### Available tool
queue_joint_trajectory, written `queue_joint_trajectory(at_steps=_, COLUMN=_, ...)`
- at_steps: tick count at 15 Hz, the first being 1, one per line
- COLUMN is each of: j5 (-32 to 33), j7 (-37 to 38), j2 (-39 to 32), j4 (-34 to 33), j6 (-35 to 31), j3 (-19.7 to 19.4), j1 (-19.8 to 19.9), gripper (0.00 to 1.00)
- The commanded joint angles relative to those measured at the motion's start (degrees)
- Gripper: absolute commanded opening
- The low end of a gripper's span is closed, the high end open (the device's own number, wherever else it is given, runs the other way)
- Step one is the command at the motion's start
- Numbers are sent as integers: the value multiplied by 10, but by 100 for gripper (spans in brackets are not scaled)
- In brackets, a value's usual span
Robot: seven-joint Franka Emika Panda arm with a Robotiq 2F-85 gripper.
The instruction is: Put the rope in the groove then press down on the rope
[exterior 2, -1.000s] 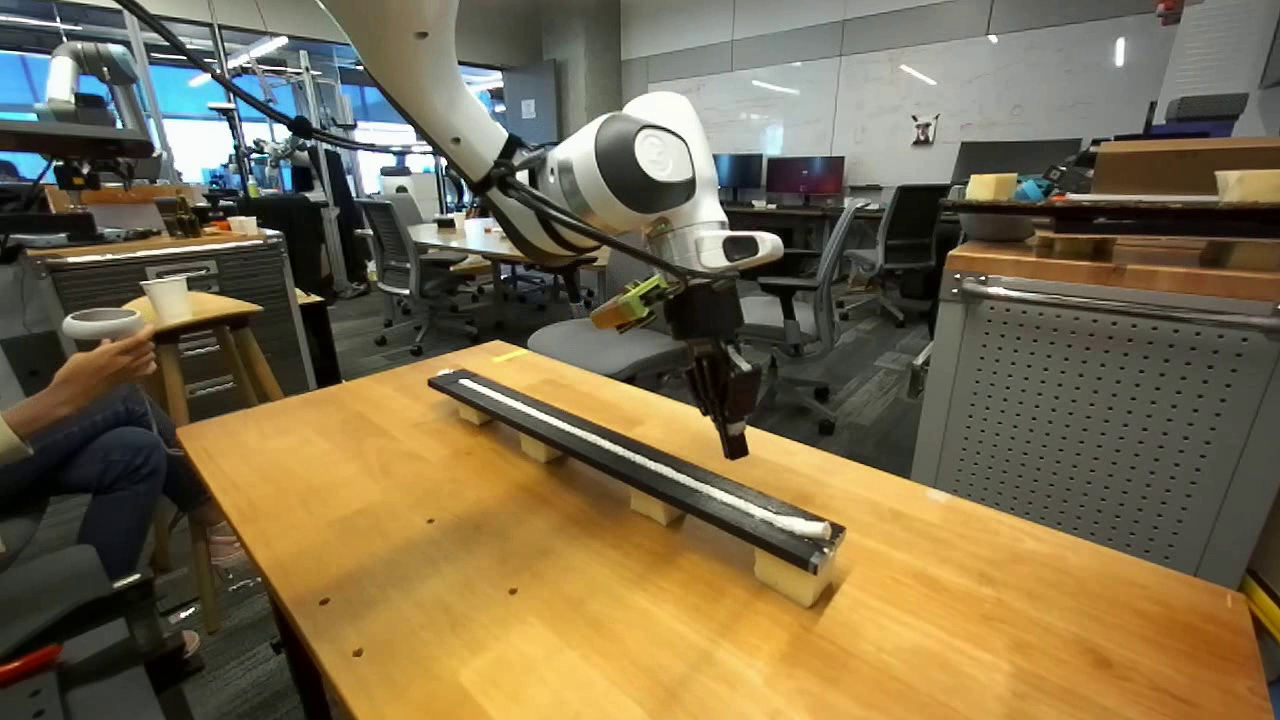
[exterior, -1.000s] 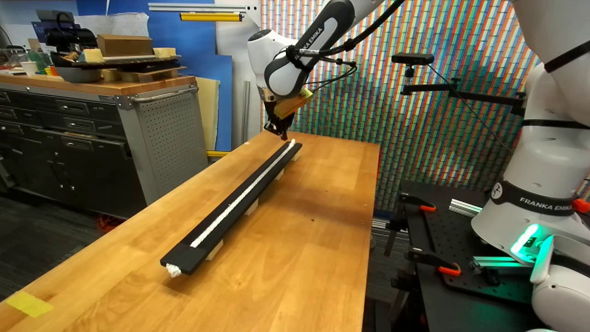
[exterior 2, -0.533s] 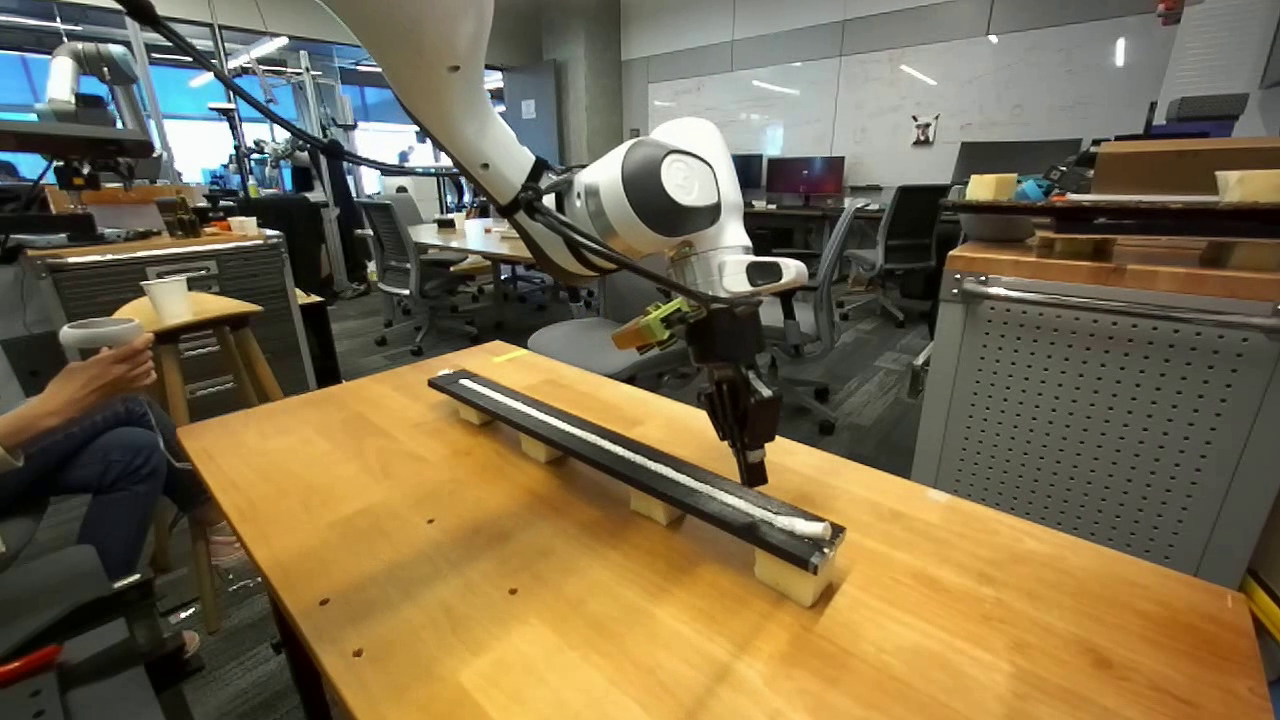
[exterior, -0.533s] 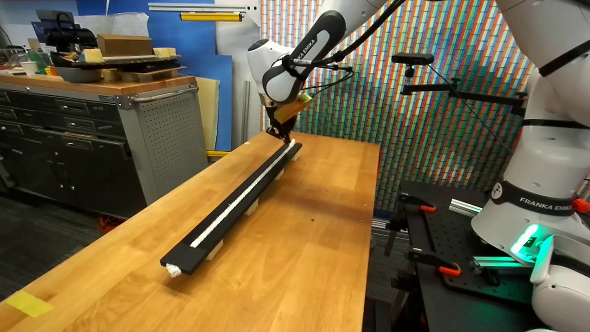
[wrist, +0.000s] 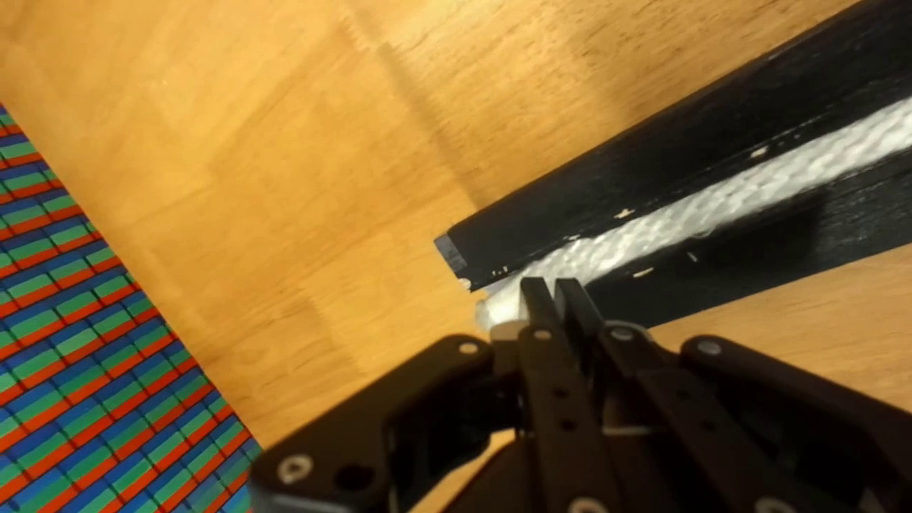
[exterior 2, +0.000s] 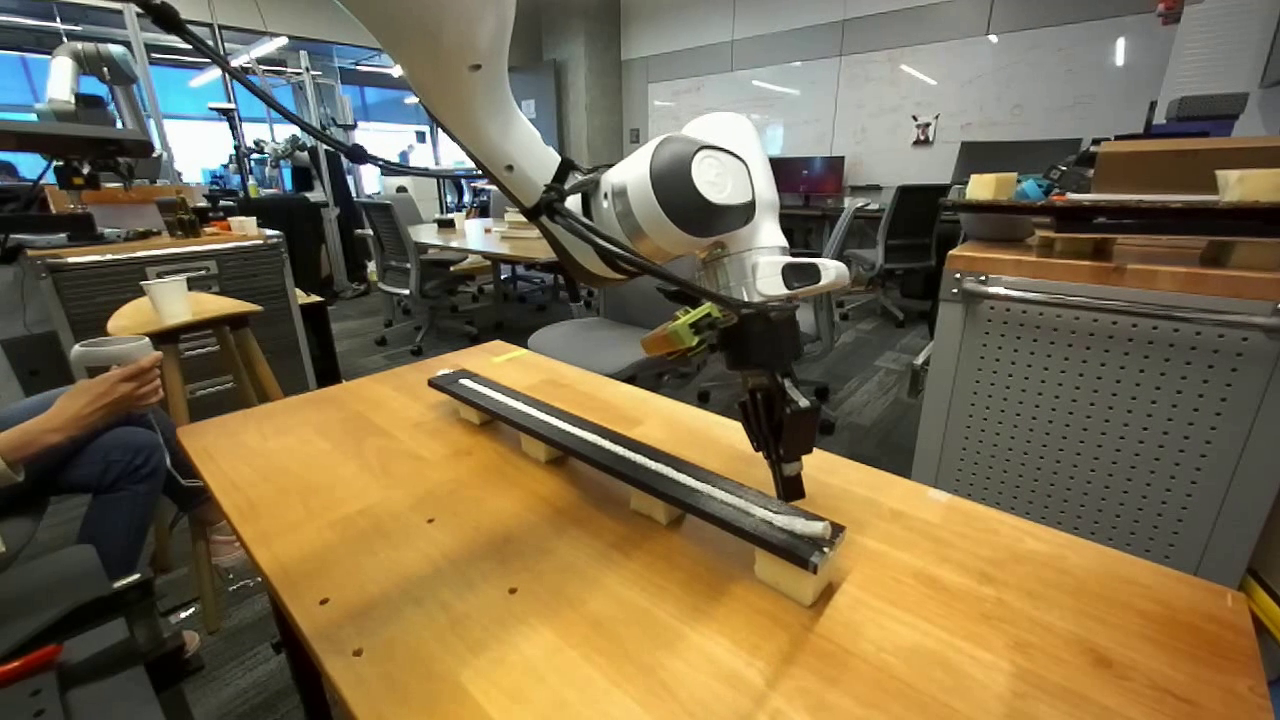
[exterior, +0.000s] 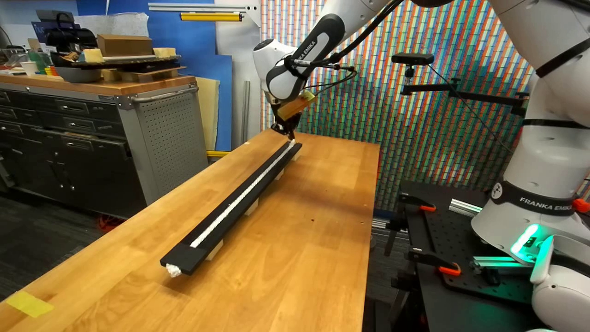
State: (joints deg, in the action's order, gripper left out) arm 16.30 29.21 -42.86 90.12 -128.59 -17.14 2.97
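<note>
- Lower left of an exterior view: yellow tape (exterior: 30, 303) on the surface (exterior: 299, 253), perhaps a position mark; purpose unconfirmed.
- Left of centre, low: black patch (exterior: 184, 254) across the near end of the bar (exterior: 239, 211). Rope (wrist: 712, 208) runs up to it; a white tuft (exterior: 174, 270) shows beyond, probably the rope's end. Reading: patch pins that end against sliding.
- From there to upper middle: rope lies straight along the groove (wrist: 687, 194) for most of its length. Placing looks done; pressing is the likely step in hand.
- Under the bar: pale blocks (exterior 2: 655, 508) hold it off the surface, likely for room underneath.
- Upper middle, and centre of the wrist view: pincer (wrist: 552, 286) narrow, fingers (wrist: 538, 303) together, nothing seen gripped between them. Tips point down and overlap the rope near its far end; presumably drawn together to serve as a blunt presser. Whether they touch it: cannot tell.
- Just past the tips: the rope's end rides proud of the bar, so seating there looks incomplete. Judgement: push straight down, since a sideways one could roll it out.
- Right: orange-tipped clamps (exterior: 448, 270) at the edge of the plate (exterior: 461, 233) under the base (exterior: 502, 228), presumably so that pressing does not shift it.
</note>
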Motion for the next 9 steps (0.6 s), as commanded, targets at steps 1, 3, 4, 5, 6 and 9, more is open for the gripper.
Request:
queue_joint_trajectory(at_steps=1, j5=-20, j7=5, j2=-31, j4=-46, j6=21, j3=-4, j1=9, gripper=9)
queue_joint_trajectory(at_steps=3, j5=-27, j7=5, j2=-40, j4=-56, j6=22, j3=-3, j1=13, gripper=9)
queue_joint_trajectory(at_steps=4, j5=-32, j7=3, j2=-45, j4=-61, j6=24, j3=-3, j1=16, gripper=9)
queue_joint_trajectory(at_steps=5, j5=-37, j7=2, j2=-50, j4=-66, j6=24, j3=-2, j1=18, gripper=10)
queue_joint_trajectory(at_steps=6, j5=-42, j7=1, j2=-55, j4=-72, j6=25, j3=-1, j1=21, gripper=10)
queue_joint_trajectory(at_steps=9, j5=-53, j7=0, j2=-71, j4=-89, j6=34, j3=-2, j1=27, gripper=9)
